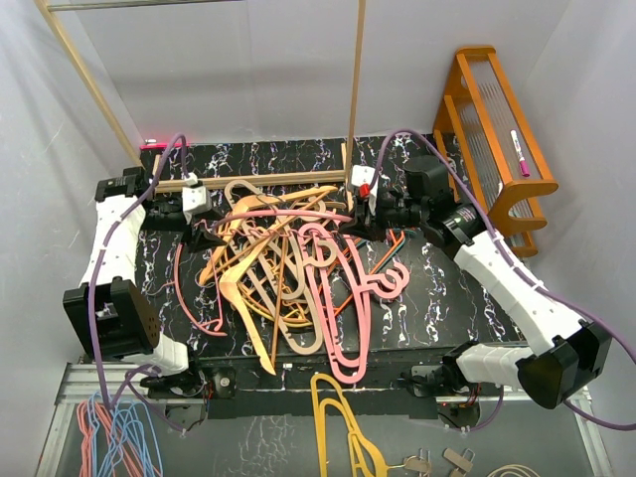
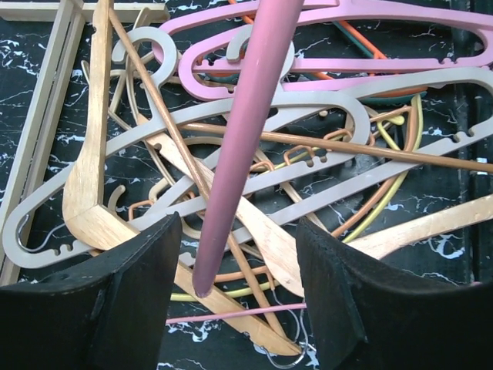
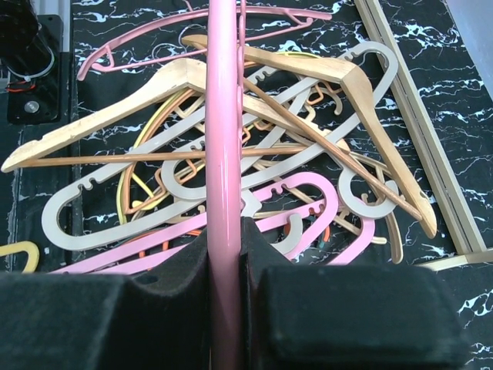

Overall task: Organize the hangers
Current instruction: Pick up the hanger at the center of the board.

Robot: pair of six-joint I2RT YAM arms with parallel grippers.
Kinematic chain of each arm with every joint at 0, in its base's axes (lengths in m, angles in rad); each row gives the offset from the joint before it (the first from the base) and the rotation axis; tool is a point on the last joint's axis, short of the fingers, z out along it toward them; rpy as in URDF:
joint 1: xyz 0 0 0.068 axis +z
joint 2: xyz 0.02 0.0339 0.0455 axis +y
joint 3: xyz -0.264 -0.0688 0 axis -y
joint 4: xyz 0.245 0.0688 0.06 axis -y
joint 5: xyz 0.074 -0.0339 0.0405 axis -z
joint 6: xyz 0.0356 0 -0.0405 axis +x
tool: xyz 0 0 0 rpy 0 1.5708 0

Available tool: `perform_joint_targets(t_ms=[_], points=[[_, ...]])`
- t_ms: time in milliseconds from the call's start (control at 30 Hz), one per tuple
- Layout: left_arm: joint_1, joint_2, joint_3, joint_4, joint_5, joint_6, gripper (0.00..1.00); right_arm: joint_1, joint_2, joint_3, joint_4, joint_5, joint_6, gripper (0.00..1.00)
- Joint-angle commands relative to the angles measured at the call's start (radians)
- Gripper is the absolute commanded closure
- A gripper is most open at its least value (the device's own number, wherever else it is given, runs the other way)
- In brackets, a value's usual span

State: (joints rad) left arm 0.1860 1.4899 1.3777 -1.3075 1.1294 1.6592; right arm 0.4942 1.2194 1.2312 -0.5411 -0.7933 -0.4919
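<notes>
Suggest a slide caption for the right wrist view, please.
Right gripper, jaws clamped on a glossy pink bar above tangled pink, tan and wooden hangers.

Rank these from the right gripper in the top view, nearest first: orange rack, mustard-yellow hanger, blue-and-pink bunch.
1. Orange rack, back right of the right gripper.
2. Mustard-yellow hanger, at the front centre.
3. Blue-and-pink bunch, far front-left corner.

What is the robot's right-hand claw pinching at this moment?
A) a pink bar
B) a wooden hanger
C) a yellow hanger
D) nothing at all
A: the right wrist view shows the right gripper with both black pads pressed flat against a pink bar, with no gap on either side.
</notes>
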Motion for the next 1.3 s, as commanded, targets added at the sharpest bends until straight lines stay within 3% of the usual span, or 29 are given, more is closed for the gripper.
perform_joint_targets(t_ms=[0,100,133,200,300,333,400,467,500,600,700,800,967,1267], points=[[-0.042,-0.022,-0.04,0.108,0.029,-0.021,0.48,-0.012,-0.006,0.063,0.111,-0.058,0.008,0.92],[-0.076,-0.013,-0.041,0.019,0.001,0.104,0.9,-0.022,-0.005,0.062,0.114,-0.057,0.006,0.92],[-0.081,0.0,-0.033,-0.025,-0.016,0.156,1.0,-0.026,-0.007,0.061,0.116,-0.059,0.006,0.92],[-0.083,0.033,-0.002,-0.091,-0.029,0.18,1.0,-0.038,-0.009,0.06,0.119,-0.072,0.003,0.92],[-0.069,0.052,0.049,-0.127,-0.062,0.054,1.0,-0.051,-0.002,0.068,0.121,-0.065,0.0,0.92],[-0.049,0.038,0.052,-0.128,-0.061,0.014,1.0,-0.052,0.002,0.071,0.122,-0.054,0.001,0.87],[0.01,-0.02,0.026,-0.119,-0.052,-0.026,1.0,-0.056,0.007,0.067,0.148,-0.014,0.026,0.49],[0.043,-0.086,0.006,-0.023,-0.087,-0.214,1.0,-0.058,0.0,0.046,0.228,0.038,0.087,0.08],[0.047,-0.102,0.014,0.017,-0.13,-0.32,1.0,-0.058,-0.004,0.043,0.273,0.068,0.114,0.02],[0.056,-0.116,0.055,0.072,-0.282,-0.628,1.0,-0.057,-0.013,0.04,0.423,0.346,0.233,0.02],[0.064,-0.168,0.083,0.065,-0.388,-0.778,1.0,-0.061,-0.003,0.089,0.464,0.658,0.252,0.02],[0.064,-0.196,0.155,0.107,-0.522,-1.028,1.0,-0.071,0.003,0.128,0.476,0.798,0.305,0.02],[0.064,-0.232,0.349,0.268,-0.842,-1.368,1.0,-0.074,-0.007,0.075,0.487,0.61,0.408,0.02],[0.064,-0.239,0.502,0.426,-1.099,-1.44,1.0,-0.073,0.006,-0.107,0.671,0.478,0.569,0.02]])
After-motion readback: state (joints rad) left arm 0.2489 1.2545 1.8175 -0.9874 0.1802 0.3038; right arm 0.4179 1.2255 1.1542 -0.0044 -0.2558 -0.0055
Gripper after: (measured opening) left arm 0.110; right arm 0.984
